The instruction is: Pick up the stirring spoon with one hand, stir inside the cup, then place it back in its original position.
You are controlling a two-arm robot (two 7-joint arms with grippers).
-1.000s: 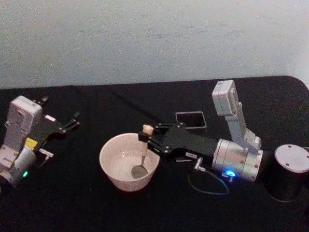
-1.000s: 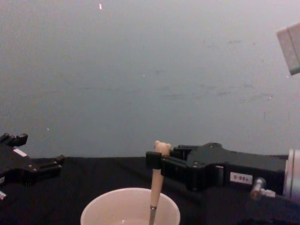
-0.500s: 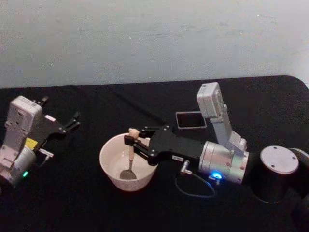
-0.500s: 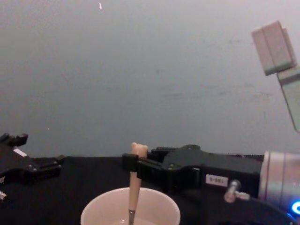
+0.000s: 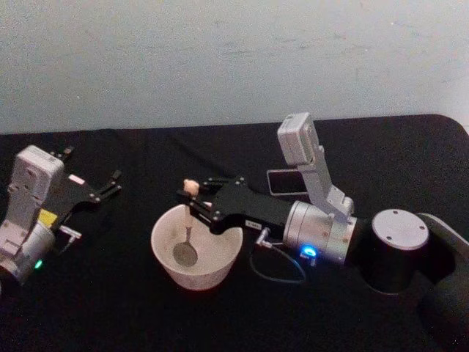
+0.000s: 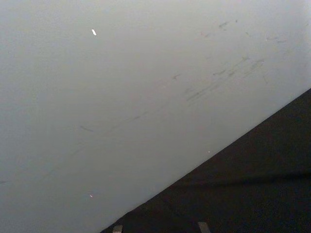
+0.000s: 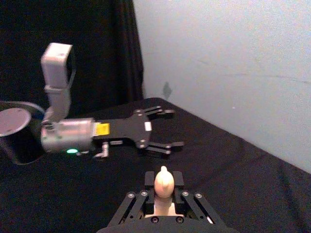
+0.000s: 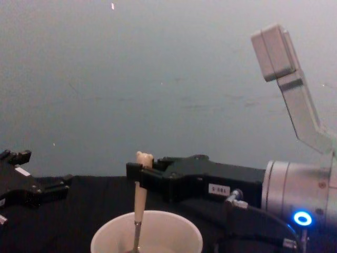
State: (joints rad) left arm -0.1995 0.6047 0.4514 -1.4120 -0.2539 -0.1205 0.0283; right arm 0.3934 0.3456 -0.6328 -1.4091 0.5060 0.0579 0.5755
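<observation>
Right claw [image 5: 192, 199] clamps the bear-topped beige spoon [image 8: 140, 197] in the round cream-white cup [image 5: 192, 277]; head view catches its shiny bowl [image 5: 185, 254], chest view doesn't. Left claw [image 5: 93, 166] parked, spread.

Right pincer [image 8: 138, 173] label [image 8: 217, 188] seemingly unreadable

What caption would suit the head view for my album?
Right gripper holds a small bear-topped metal spoon dipped in a wide cream-white cup; left gripper sits open aside.

The chest view's bottom edge crops the cup [image 8: 181, 233] and part of the stirring spoon [image 8: 140, 192].
</observation>
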